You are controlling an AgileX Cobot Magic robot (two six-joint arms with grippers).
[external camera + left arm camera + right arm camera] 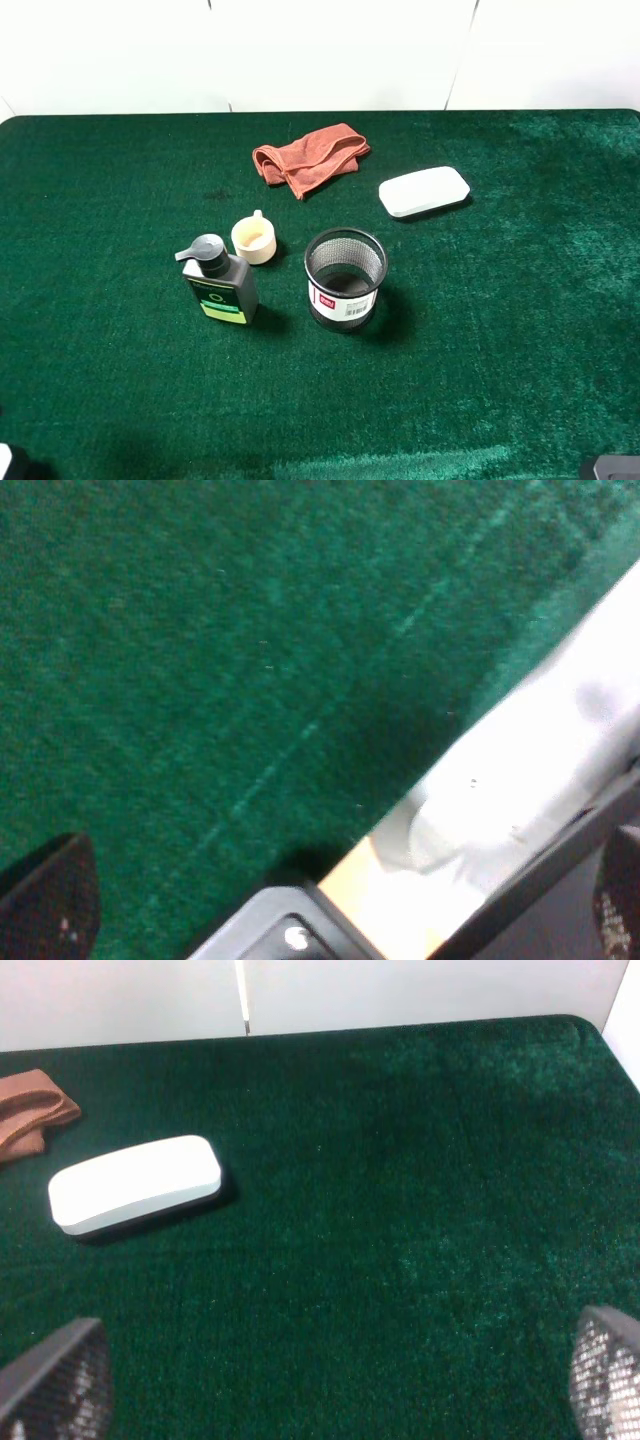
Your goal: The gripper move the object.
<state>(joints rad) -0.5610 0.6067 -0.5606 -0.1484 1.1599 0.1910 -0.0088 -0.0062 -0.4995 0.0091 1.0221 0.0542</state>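
- The white case (424,191) sits flat on the green felt table (520,330), far right of centre, nothing touching it. The rust-red cloth (309,158) is off to its left and the black mesh cup (345,277) is nearer the front, well apart.
- Handling guess: rigid shell, smooth plastic, probably light, so it shouldn't flex, but those rounded ends and the glossy top look slippery. I'd pinch it across the short width, around the middle of its length, fingers low on the long sides. Grabbing end to end looks like a bad idea, too long and curved.
- It lies at a slant, so the wrist would need to rotate to line up.
- Right gripper (330,1400): parked back at the near right edge, looking across the felt at the case from a way off. Fingers (60,1375) show at both corners of the wrist view, wide apart, nothing between them.
- Left gripper: pulled back at the near left corner, pointing down at the felt edge. Only one dark fingertip (50,895) shows clearly, but the gripper is spread wide open.
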